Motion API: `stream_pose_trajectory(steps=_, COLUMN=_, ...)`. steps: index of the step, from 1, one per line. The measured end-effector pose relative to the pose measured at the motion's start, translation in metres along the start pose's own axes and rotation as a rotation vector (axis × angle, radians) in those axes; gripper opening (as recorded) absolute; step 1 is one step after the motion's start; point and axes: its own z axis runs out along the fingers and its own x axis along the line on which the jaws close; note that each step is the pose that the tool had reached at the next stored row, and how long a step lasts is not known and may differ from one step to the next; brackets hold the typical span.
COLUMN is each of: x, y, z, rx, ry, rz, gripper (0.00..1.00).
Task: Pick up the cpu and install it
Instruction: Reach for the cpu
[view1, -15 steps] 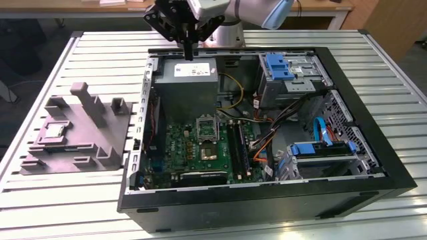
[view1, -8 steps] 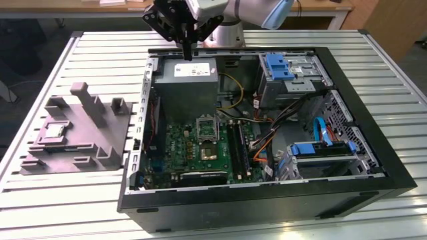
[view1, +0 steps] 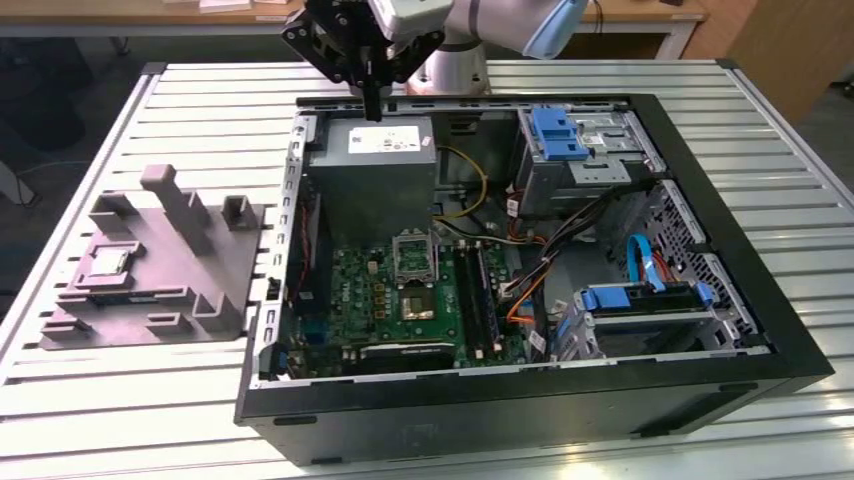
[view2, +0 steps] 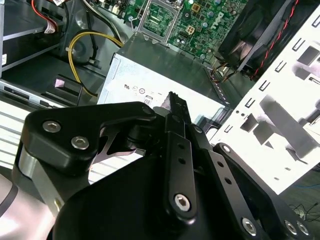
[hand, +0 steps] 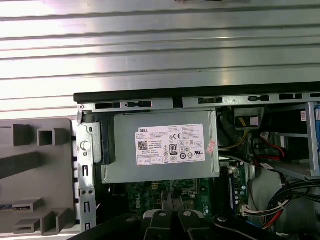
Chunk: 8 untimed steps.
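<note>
table (view1: 94, 400): a slatted metal top is seen, on which everything is set.
computer case (view1: 467, 420): it is laid on its side with the panel off, so that the inside is seen from above.
green board (view1: 360, 295): it is mounted on the case floor, toward the exterior view's left.
socket frame (view1: 411, 250): it is seen on the green board, just nearer than the power supply.
grey holder (view1: 187, 290): it is placed on the table beside the computer case, at the exterior view's left.
cpu (view1: 107, 263): it is seated flat in a recess of the grey holder, outside the computer case and well apart from the gripper.
power supply (view1: 380, 165): the grey box is fixed at the far end of the case, its labelled face turned up.
gripper (view1: 374, 108): it is held over the far edge of the power supply, pointed down. The fingers are drawn together and nothing is seen between them. Whether the box is touched cannot be told.
arm (view1: 487, 30): it is seen beyond the case, at the table's far side.
</note>
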Motion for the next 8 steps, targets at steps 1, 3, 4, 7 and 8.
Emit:
stream_pose_trajectory(steps=1, x=0.0003, y=0.0, z=0.0, rx=-0.0001, ry=-0.0001, rz=0.0, gripper=0.11)
stream_pose_trajectory(steps=3, x=0.0009, y=-0.0001, z=0.0, rx=0.0, ry=0.0, rz=0.0, gripper=0.11)
stream_pose_trajectory(steps=4, x=0.0013, y=-0.0001, z=0.0, rx=0.0, ry=0.0, rz=0.0, gripper=0.11)
stream_pose_trajectory(steps=7, x=0.0021, y=-0.0002, z=-0.0001, rx=0.0, ry=0.0, rz=0.0, gripper=0.11)
stream_pose_trajectory(steps=8, x=0.0024, y=-0.0002, z=-0.0001, rx=0.0, ry=0.0, rz=0.0, gripper=0.11)
